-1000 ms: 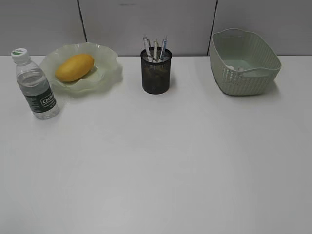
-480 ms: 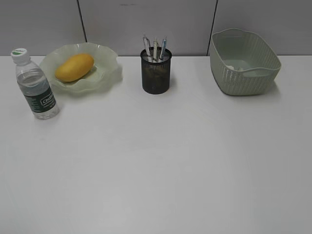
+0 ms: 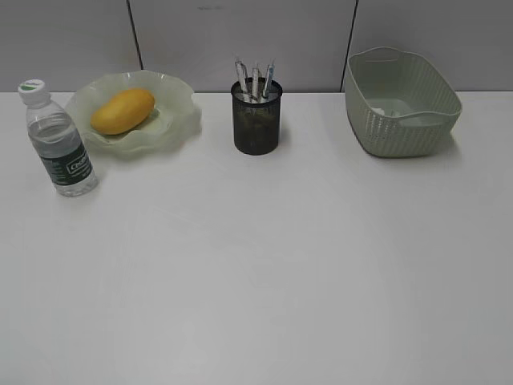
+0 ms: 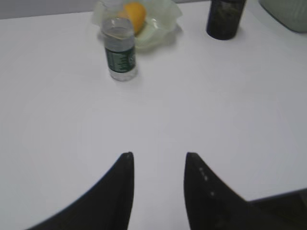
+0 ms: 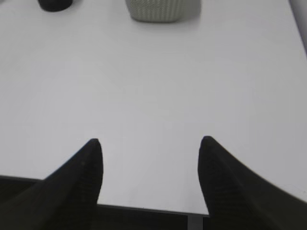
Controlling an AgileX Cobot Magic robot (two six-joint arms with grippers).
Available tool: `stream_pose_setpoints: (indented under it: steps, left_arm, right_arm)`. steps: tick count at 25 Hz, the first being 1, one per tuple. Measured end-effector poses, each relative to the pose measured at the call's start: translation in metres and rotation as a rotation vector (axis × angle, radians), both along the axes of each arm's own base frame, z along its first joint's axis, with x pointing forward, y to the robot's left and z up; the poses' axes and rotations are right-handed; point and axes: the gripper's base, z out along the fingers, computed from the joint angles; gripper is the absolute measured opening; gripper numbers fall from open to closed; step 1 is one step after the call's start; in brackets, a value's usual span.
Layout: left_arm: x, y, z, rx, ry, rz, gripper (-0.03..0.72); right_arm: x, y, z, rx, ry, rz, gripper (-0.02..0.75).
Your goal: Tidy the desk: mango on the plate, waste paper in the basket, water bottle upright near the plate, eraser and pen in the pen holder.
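Exterior view: yellow-orange mango [image 3: 122, 111] lying in ruffled green plate [image 3: 180, 120].

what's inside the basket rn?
Through the basket's open top a whitish scrap shows on the floor, likely the waste paper. The near wall hides the front of the floor, so anything else there can't be seen.

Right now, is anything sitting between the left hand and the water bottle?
Nothing visible does. In the left wrist view, only bare white desk lies between the left hand and the upright water bottle. The plate with the mango lies behind the bottle.
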Motion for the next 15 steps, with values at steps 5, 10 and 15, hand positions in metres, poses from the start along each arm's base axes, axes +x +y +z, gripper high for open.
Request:
stream_pose_setpoints:
  steps: [5, 10, 15]
  left_arm:
    - [-0.0029, -0.0008, -0.0001, -0.003, -0.019, 0.156, 0.241]
    - [-0.0027, -0.0010, -0.0004, -0.002, -0.018, 0.183, 0.239]
    - [-0.0027, -0.0010, -0.0004, -0.002, -0.018, 0.182, 0.239]
  right_arm:
    - [-0.0095, -0.0008, -0.0004, 0.011, -0.057, -0.114, 0.498]
    - [-0.0098, -0.0005, -0.0004, 0.012, -0.059, -0.135, 0.498]
    - [-0.0098, -0.0005, -0.0003, 0.013, -0.060, -0.135, 0.498]
